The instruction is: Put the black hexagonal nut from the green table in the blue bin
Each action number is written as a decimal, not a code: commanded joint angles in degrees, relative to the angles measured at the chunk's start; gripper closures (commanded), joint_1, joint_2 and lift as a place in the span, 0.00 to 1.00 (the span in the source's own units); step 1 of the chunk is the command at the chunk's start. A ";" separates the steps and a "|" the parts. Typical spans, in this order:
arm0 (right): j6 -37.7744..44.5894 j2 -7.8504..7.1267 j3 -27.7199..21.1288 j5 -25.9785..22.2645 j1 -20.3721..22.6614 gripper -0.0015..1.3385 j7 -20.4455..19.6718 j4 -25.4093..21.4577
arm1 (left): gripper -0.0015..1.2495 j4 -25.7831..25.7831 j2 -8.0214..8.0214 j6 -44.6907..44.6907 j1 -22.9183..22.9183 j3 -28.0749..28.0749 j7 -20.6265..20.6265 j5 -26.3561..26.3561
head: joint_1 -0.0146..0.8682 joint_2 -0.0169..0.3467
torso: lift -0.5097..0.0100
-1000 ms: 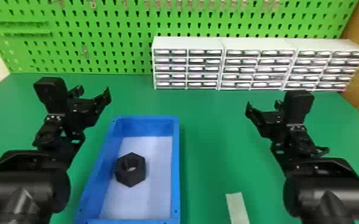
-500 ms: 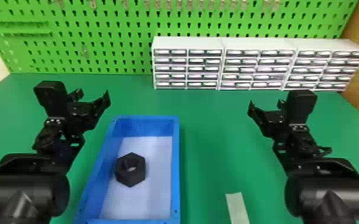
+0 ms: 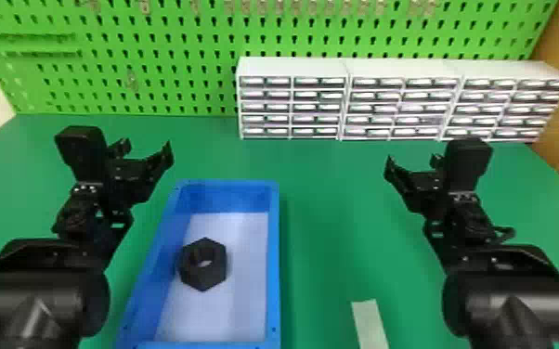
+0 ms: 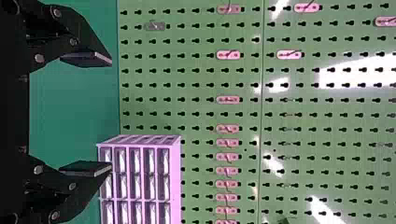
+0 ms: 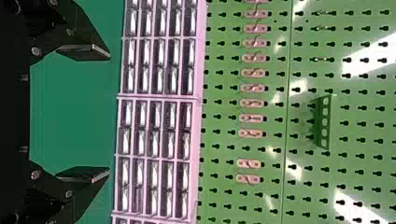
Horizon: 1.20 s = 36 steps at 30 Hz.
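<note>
One green table point(image 3: 334, 232) lies below the left gripper point(image 3: 146, 147) and right gripper point(image 3: 412, 162), both spread empty; a pegboard point(image 3: 176, 69) stands behind.

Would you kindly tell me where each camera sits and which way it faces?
Head view: on the head, looking forward and down at the blue bin; left arm and right arm show.
Left wrist view: on that wrist, facing the pegboard; left fingers show, open.
Right wrist view: on that wrist, facing drawer units and pegboard; right fingers show, open.
All three share pegboard and drawer units.
</note>
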 commanded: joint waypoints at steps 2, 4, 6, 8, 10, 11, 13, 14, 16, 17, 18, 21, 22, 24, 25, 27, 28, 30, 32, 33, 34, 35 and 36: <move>-0.04 0.05 0.13 0.00 -0.01 0.30 0.00 0.00 | 0.37 -0.01 0.00 0.01 -0.05 -0.08 0.00 0.00 | 0.79 0.19 | 0.79; -0.04 0.05 0.13 0.00 -0.01 0.30 0.00 0.00 | 0.37 -0.01 0.00 0.01 -0.05 -0.08 0.00 0.00 | 0.79 0.19 | 0.79; 0.05 0.05 0.13 0.00 -0.01 0.30 0.00 0.00 | 0.37 0.08 0.00 0.01 -0.05 -0.08 0.00 -0.09 | 0.79 0.19 | 0.79; 0.05 0.05 0.05 0.00 -0.01 0.30 0.00 0.00 | 0.37 0.08 0.00 0.01 -0.05 -0.08 0.00 -0.09 | 0.79 0.19 | 0.79; 0.05 0.05 0.05 0.00 -0.01 0.30 0.00 0.00 | 0.37 -0.01 0.00 0.01 0.04 0.00 0.00 -0.26 | 0.79 0.19 | 0.79; 0.05 0.05 0.05 0.00 -0.01 0.30 0.00 0.00 | 0.37 -0.01 0.00 0.01 0.04 0.00 0.00 -0.35 | 0.79 0.19 | 0.79; 0.05 0.05 0.05 0.00 -0.01 0.30 0.00 0.09 | 0.37 0.08 0.09 0.01 0.04 0.00 0.00 -0.35 | 0.79 0.19 | 0.79; 0.05 0.05 -0.04 0.00 -0.01 0.30 0.00 0.09 | 0.37 -0.01 0.00 0.01 0.04 0.00 0.00 -0.35 | 0.79 0.19 | 0.79; -0.04 0.05 -0.22 0.00 -0.01 0.30 0.00 0.00 | 0.37 -0.01 0.00 0.01 0.04 0.09 0.00 -0.35 | 0.79 0.19 | 0.79; -0.04 0.05 -0.30 0.00 -0.01 0.30 0.00 0.00 | 0.37 0.08 0.00 0.01 0.04 0.00 0.00 -0.35 | 0.79 0.19 | 0.79; -0.04 0.05 -0.39 0.00 -0.01 0.30 0.00 0.00 | 0.37 -0.01 0.00 0.01 0.04 0.00 0.00 -0.35 | 0.79 0.19 | 0.79; -0.04 0.05 -0.39 0.00 0.08 0.30 0.00 0.00 | 0.37 -0.01 0.00 0.01 0.04 0.18 0.00 -0.35 | 0.79 0.19 | 0.79; -0.04 0.05 -0.39 0.00 0.08 0.30 0.00 0.00 | 0.37 -0.01 0.00 0.01 0.04 0.18 0.00 -0.35 | 0.79 0.19 | 0.79; 0.05 0.05 -0.39 0.00 0.08 0.30 0.00 0.00 | 0.37 -0.01 0.09 0.10 0.13 0.18 0.00 -0.26 | 0.79 0.19 | 0.79; -0.04 0.05 -0.39 0.00 0.08 0.30 0.00 0.00 | 0.37 -0.01 0.09 0.36 0.13 0.18 -0.09 -0.26 | 0.79 0.19 | 0.79; -0.04 0.05 -0.39 -0.09 0.08 0.30 -0.08 0.00 | 0.37 -0.01 0.09 0.45 0.04 0.18 -0.09 -0.26 | 0.79 0.19 | 0.79; 0.05 0.05 -0.39 -0.18 0.08 0.30 0.00 0.00 | 0.37 -0.01 0.09 0.45 0.04 0.09 -0.09 -0.26 | 0.79 0.19 | 0.79; -0.04 0.05 -0.39 -0.18 0.08 0.30 0.00 0.00 | 0.37 -0.01 0.09 0.45 0.04 0.09 -0.09 -0.26 | 0.79 0.19 | 0.79; 0.05 0.05 -0.48 -0.35 0.08 0.30 0.00 0.00 | 0.37 -0.01 0.09 0.45 0.04 0.09 -0.09 -0.26 | 0.79 0.19 | 0.79; 0.05 0.05 -0.48 -0.44 0.08 0.30 0.00 0.00 | 0.37 -0.01 0.09 0.45 0.04 0.09 -0.09 -0.26 | 0.79 0.19 | 0.79; 0.05 0.00 -0.57 -0.62 0.08 0.30 0.00 0.00 | 0.37 -0.01 0.09 0.45 0.04 0.27 -0.09 -0.26 | 0.79 0.19 | 0.79; 0.05 0.00 -0.48 -0.70 0.08 0.30 0.00 0.00 | 0.37 -0.01 0.09 0.45 0.13 0.36 -0.09 -0.26 | 0.79 0.19 | 0.79; 0.05 -0.09 -0.48 -0.70 0.08 0.30 0.00 0.00 | 0.37 -0.01 0.09 0.45 0.13 0.44 -0.09 -0.26 | 0.79 0.19 | 0.79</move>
